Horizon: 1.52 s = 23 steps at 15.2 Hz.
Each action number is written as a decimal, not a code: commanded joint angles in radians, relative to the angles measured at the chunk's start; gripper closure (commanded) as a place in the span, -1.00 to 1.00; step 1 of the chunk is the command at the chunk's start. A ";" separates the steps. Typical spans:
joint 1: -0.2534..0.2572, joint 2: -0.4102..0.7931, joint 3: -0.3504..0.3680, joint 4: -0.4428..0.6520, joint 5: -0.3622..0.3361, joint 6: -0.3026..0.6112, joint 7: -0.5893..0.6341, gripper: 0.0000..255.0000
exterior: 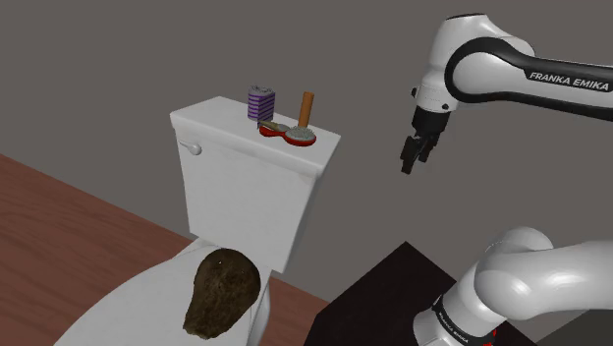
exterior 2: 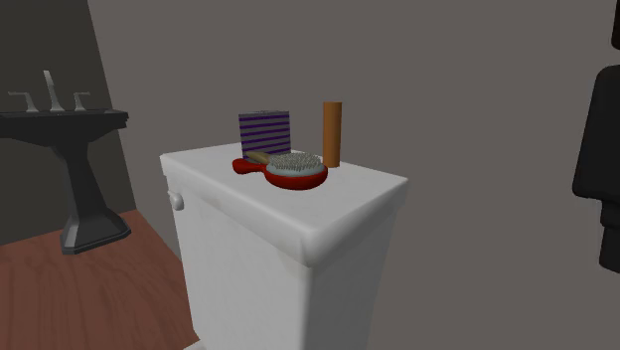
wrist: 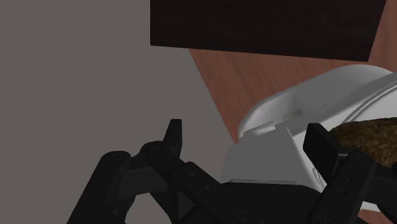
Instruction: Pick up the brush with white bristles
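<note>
Shoulder view, brush (exterior: 303, 137) beside cylinder (exterior: 306, 106), striped box (exterior: 260, 102)

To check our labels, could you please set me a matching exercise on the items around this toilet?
Things:
1 brush
2 box
3 cylinder
4 brown lump

Descriptions:
a purple stripes
b on the toilet seat
c upright, orange
d red, bristles up, lying on the tank

Pairs: 1-d, 2-a, 3-c, 4-b

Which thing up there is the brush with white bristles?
Find the white toilet tank. On its lid, next to a purple striped box and an upright brown cylinder, lies the hairbrush: red, flat, with pale bristles facing up.
</note>
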 commanded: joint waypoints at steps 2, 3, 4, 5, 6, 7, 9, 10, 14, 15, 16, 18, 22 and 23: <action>0.008 0.046 0.001 0.031 0.002 0.009 -0.011 -1.00; 0.016 0.092 0.003 0.064 0.003 0.017 -0.023 -1.00; 0.023 0.137 0.004 0.097 0.005 0.023 -0.034 -1.00; 0.031 0.181 0.006 0.131 0.007 0.027 -0.046 -1.00; 0.038 0.225 0.009 0.167 0.008 0.030 -0.058 -1.00; 0.045 0.268 0.011 0.203 0.010 0.032 -0.069 -1.00; 0.058 0.354 0.017 0.278 0.013 0.031 -0.093 -1.00; 0.065 0.396 0.021 0.317 0.015 0.029 -0.105 -1.00; 0.088 0.563 0.038 0.484 0.019 0.007 -0.150 -1.00; 0.094 0.605 0.043 0.528 0.020 -0.002 -0.161 -1.00; 0.100 0.647 0.048 0.574 0.020 -0.012 -0.172 -1.00; 0.111 0.731 0.059 0.671 0.019 -0.035 -0.194 -1.00; 0.136 0.906 0.084 0.887 0.011 -0.100 -0.234 -1.00; 0.143 0.952 0.091 0.947 0.008 -0.120 -0.244 -1.00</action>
